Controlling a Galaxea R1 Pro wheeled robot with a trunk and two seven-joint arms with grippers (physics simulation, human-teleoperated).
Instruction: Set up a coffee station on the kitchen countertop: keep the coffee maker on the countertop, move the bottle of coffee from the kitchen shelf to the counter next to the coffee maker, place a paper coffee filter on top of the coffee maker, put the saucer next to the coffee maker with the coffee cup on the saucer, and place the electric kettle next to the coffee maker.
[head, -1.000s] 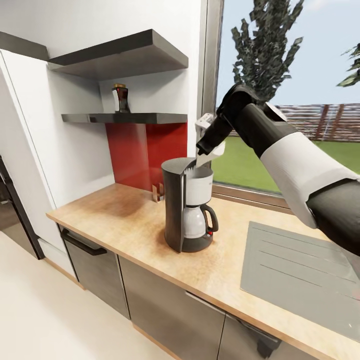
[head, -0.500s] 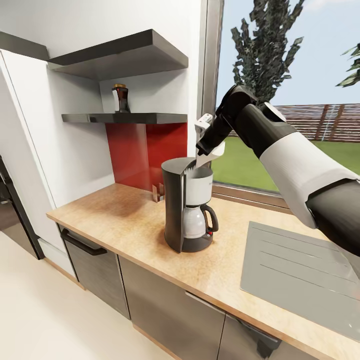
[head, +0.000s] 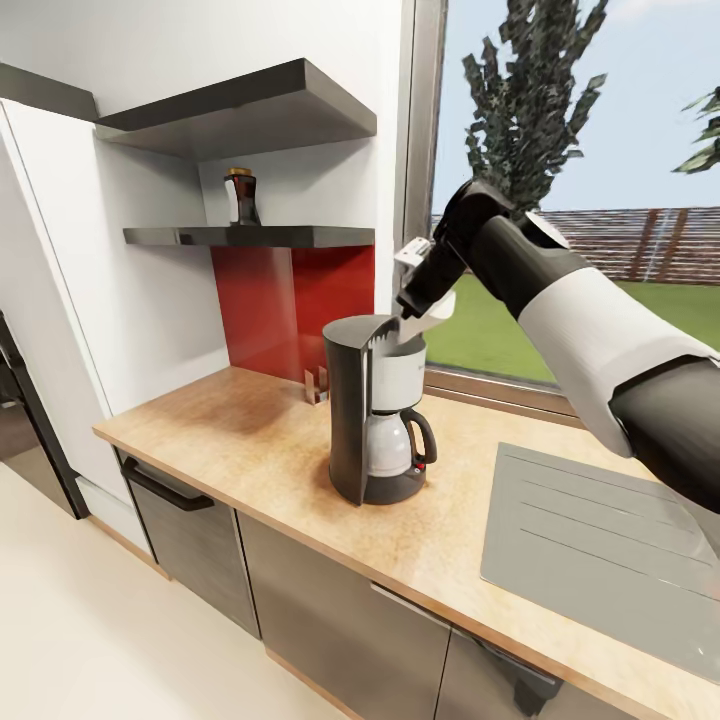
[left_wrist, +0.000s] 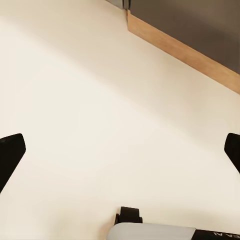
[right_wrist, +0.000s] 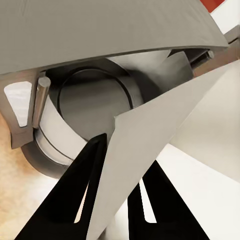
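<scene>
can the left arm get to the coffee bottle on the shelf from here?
Probably not as posed. The left gripper hangs open and low, facing bare floor by the cabinet base, while the bottle of coffee stands on the kitchen shelf, high against the wall. Nothing blocks it, though.

Your right wrist camera looks down along the two black fingers (right_wrist: 75, 195) of the right gripper (right_wrist: 112, 200), which rise from the bottom edge of the frame. They are closed on the paper coffee filter (right_wrist: 150, 150), a white sheet that fans from between them toward the right side. Behind it, at centre left, sits the round open white housing of the coffee maker (right_wrist: 90, 105). A strip of light wood countertop (right_wrist: 10, 165) shows at the left edge.
</scene>
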